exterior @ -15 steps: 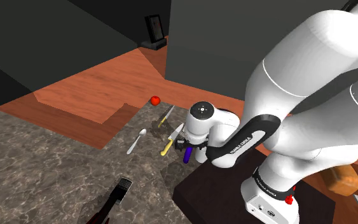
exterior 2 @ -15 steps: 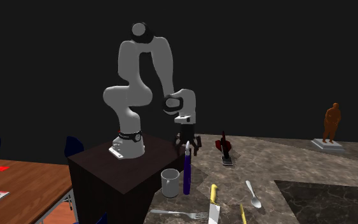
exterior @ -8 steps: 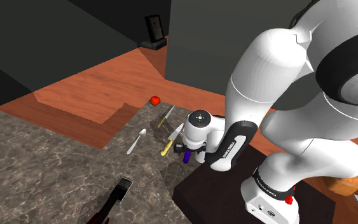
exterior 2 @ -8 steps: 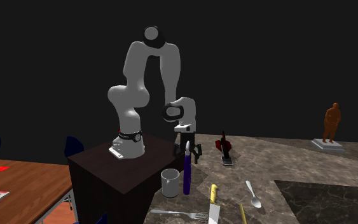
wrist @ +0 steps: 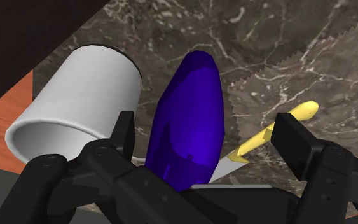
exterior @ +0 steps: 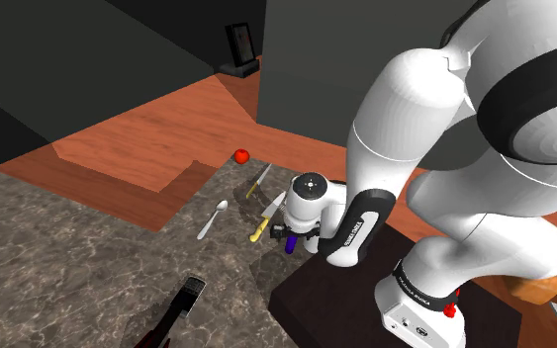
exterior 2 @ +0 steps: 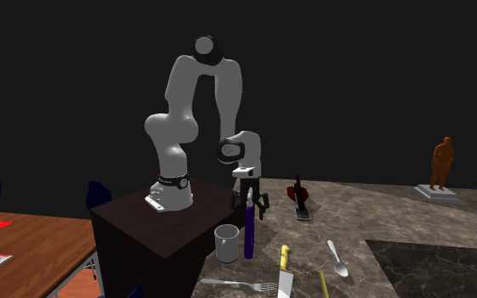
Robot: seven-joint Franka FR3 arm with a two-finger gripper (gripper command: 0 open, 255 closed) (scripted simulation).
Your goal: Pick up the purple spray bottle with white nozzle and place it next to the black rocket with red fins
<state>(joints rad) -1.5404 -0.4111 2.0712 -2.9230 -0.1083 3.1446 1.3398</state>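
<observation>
Lettering in white runs along a dark band of the arm point(exterior: 360, 229) and around its base ring, too small to read for certain; the bottle point(exterior 2: 249, 230) carries no readable label. Tall, slim and deep purple, with a glossy body that tapers toward its foot as seen from the wrist and a small white nozzle on top, the bottle stands upright on the dark marbled counter point(exterior 2: 380, 220), just in front of the stand point(exterior 2: 143, 229). The gripper point(exterior 2: 250, 201) hangs directly over it, jaws wide apart and holding nothing: in the wrist view the purple body point(wrist: 193, 127) sits between the two black fingers point(wrist: 123, 127), with a gap showing on either side. From the shoulder view, the bottle's lower end point(exterior: 289, 244) peeks out beneath the gripper point(exterior: 288, 234). A white mug point(wrist: 75, 95) stands just beside the bottle and a yellow-handled knife point(wrist: 279, 127) lies on its other side. The black rocket point(exterior 2: 299, 196) with red fins lies farther along the counter, apart from the bottle.
</observation>
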